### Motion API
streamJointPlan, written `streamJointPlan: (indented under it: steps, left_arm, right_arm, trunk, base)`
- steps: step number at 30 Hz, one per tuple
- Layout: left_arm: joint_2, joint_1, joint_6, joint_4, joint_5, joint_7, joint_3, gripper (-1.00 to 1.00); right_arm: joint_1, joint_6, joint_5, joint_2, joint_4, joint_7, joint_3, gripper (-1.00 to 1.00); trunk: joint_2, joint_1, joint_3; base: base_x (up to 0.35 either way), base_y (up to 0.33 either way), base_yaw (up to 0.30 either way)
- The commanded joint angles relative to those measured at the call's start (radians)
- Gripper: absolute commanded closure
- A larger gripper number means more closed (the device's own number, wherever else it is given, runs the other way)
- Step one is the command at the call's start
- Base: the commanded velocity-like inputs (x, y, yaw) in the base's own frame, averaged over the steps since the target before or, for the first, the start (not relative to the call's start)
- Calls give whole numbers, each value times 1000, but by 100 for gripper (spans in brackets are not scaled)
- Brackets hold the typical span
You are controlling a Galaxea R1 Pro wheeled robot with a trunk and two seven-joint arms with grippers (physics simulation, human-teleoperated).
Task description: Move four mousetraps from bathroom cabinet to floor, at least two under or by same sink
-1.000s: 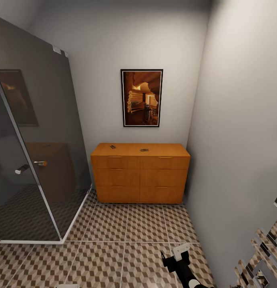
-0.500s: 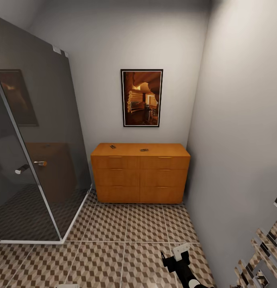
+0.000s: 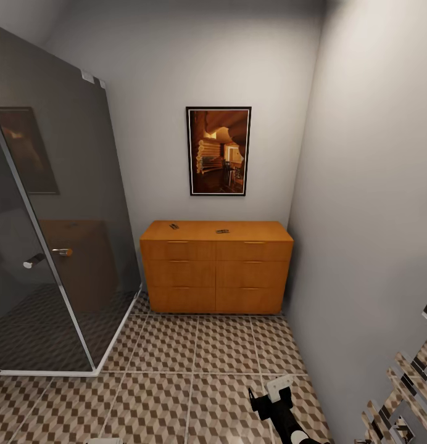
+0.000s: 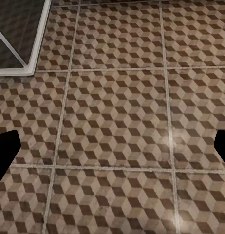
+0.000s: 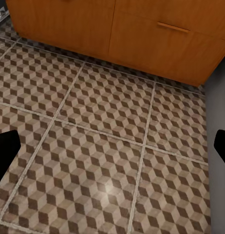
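Head view matches the frames from a second and half a second ago: no shift in the picture, no move of my arms, nothing displaced. I read this as a pause facing the target, with the base not yet driven in.

The cabinet (image 3: 216, 265) stands against the far wall at 12 o'clock, under a framed picture (image 3: 218, 151). On its flat top lie two small dark objects, which I take for mousetraps: one toward 11 o'clock (image 3: 174, 226), one near the middle (image 3: 223, 231). They are well apart from each other, and too small here to make out wire or red spot. The other two traps I cannot locate. The drawers look closed, so they may be inside — a guess only.

The bathroom floor (image 3: 176, 357) runs between me and the cabinet. A glass shower enclosure (image 3: 47, 234) stands at 9 to 10 o'clock; a grey wall closes off 3 o'clock.

My right claw (image 3: 276, 388) hangs low at 5 o'clock over the tiles. In the right wrist view its two fingers sit wide apart at the picture's edges with nothing between — spread and empty, the cabinet's lowest drawers ahead. My left claw (image 4: 112, 146) shows likewise in the left wrist view: fingers wide, empty, tiles and the shower's white frame ahead.

Meaning for the task: nothing collected yet. The next move calls for closing on the cabinet.
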Motion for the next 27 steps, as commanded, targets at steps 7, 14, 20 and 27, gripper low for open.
streamJointPlan:
  steps: [7,14,20,27]
  left_arm:
    - [0,-1,-5,4,8,-2,-8,-100]
    - [0,-1,-5,4,8,-2,-8,-100]
    - [0,-1,-5,4,8,-2,-8,-100]
    - [0,-1,-5,4,8,-2,-8,-100]
  right_arm:
    - [0,-1,10,0,1,-10,3,-100]
    - [0,-1,10,0,1,-10,3,-100]
    - [0,-1,10,0,1,-10,3,-100]
    - [0,-1,10,1,1,-10,3,-100]
  trunk:
    - [-1,0,0]
    - [-1,0,0]
    - [-1,0,0]
    - [-1,0,0]
  base:
    - [0,0,0]
    - [0,0,0]
    - [0,0,0]
    - [0,0,0]
